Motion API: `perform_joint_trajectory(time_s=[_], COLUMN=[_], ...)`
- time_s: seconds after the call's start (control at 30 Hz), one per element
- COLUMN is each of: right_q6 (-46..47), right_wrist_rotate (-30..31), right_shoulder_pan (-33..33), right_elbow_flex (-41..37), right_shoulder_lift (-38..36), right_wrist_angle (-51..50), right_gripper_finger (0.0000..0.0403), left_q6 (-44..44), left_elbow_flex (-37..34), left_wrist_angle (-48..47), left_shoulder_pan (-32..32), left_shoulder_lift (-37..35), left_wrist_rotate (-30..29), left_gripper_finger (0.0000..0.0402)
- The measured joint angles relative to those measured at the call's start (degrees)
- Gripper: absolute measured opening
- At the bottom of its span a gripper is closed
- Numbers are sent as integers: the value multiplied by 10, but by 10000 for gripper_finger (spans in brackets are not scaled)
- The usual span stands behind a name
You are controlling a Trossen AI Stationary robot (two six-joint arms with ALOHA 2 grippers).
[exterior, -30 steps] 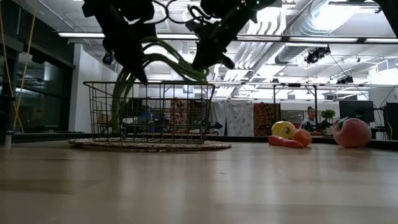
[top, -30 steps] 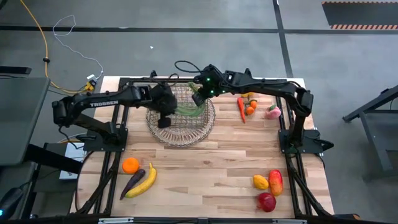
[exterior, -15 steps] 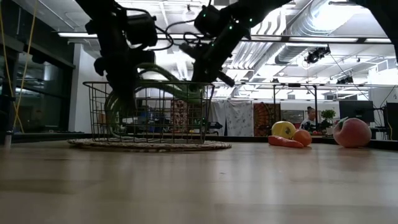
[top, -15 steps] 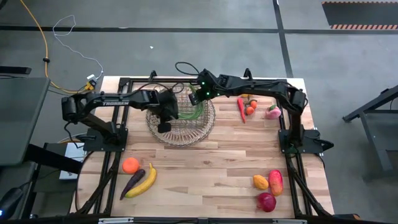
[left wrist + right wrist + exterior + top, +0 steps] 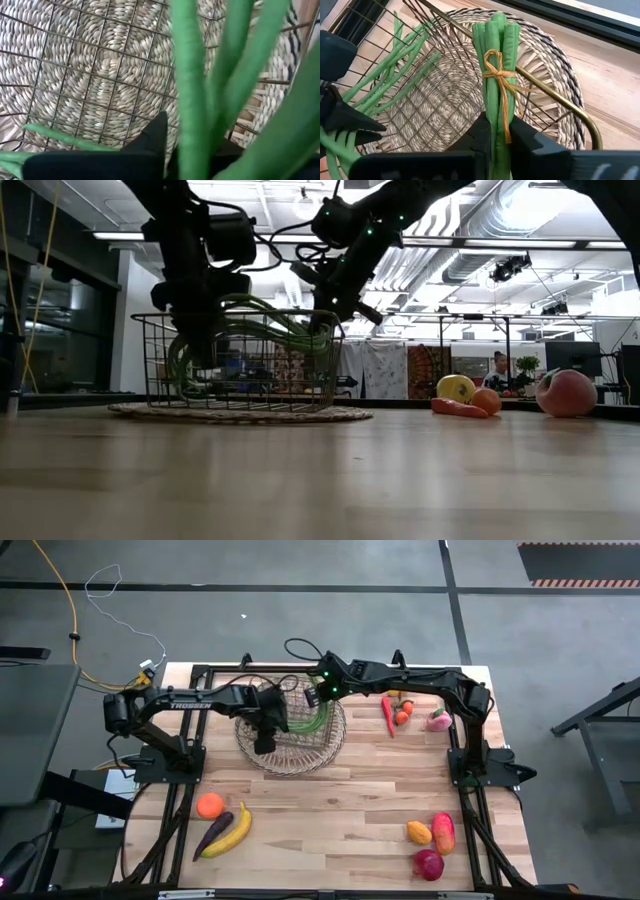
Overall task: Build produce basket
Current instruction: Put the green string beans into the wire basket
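Note:
The bundle of long green beans (image 5: 308, 722), tied with straw-coloured raffia (image 5: 498, 75), arches over the rectangular wire basket (image 5: 290, 768), which stands on a woven mat (image 5: 240, 413). My left gripper (image 5: 264, 743) is down inside the basket, shut on the beans' loose part. My right gripper (image 5: 316, 702) is at the basket's far right rim, shut on the tied part. In the low view the beans (image 5: 262, 330) curve from one gripper to the other at rim height, and loose ends droop into the basket. My left gripper has several loose beans (image 5: 192, 135) pinched between its two fingers, which come steeply from above into the basket. The beans rise from the fingers and arch toward the other gripper. My right gripper pinches the bundle just behind its raffia tie (image 5: 498, 125) between its two fingers. It slants down from the table's right. The bundle's tied, cut end (image 5: 495, 25) sticks out past the fingertips, over the basket's rim (image 5: 545, 92).
At the far right lie a carrot (image 5: 388, 715), small oranges (image 5: 402, 715) and a pink fruit (image 5: 438, 721). Near left: an orange (image 5: 209, 805), an eggplant (image 5: 214, 833), a banana (image 5: 232, 830). Near right: a lemon (image 5: 418, 832), a mango and a red apple (image 5: 428, 863).
Both grippers have come down toward the basket with the beans; the left one has sunk inside the basket, and the right one has rolled at the wrist. The beans' arch, before above the rim, now sits at rim height with the loose ends inside.

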Motion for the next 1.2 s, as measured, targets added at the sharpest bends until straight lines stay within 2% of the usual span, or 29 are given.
perform_joint_trajectory(time_s=[0.2, 0.4, 0.53, 0.67, 0.77, 0.97, 1.2], right_q6=[-3, -4, -4, -4, -6, -15, -15], right_wrist_rotate=[-1, -3, -4, -3, -3, -3, -2], right_shoulder_pan=[0, 0, 0, 0, 0, 0, 0], right_elbow_flex=[0, 0, 1, 1, 1, 1, 1], right_shoulder_lift=[0, 0, 0, -1, -1, -1, -1], right_wrist_angle=[0, 0, 0, -1, -2, -3, -3], right_gripper_finger=[5, 10, 9, 9, 9, 8, 8], left_q6=[0, 23, 36, 44, 51, 56, 55], left_elbow_flex=[40, 96, 122, 141, 156, 186, 236], left_wrist_angle=[-23, -95, -125, -155, -191, -250, -260], left_shoulder_pan=[0, 0, 0, 0, 0, 0, 0], left_shoulder_lift=[0, 0, 0, 0, 0, 0, 0], left_wrist_rotate=[0, 2, 2, -8, -29, -30, -29], left_gripper_finger=[135, 225, 266, 284, 287, 287, 287])
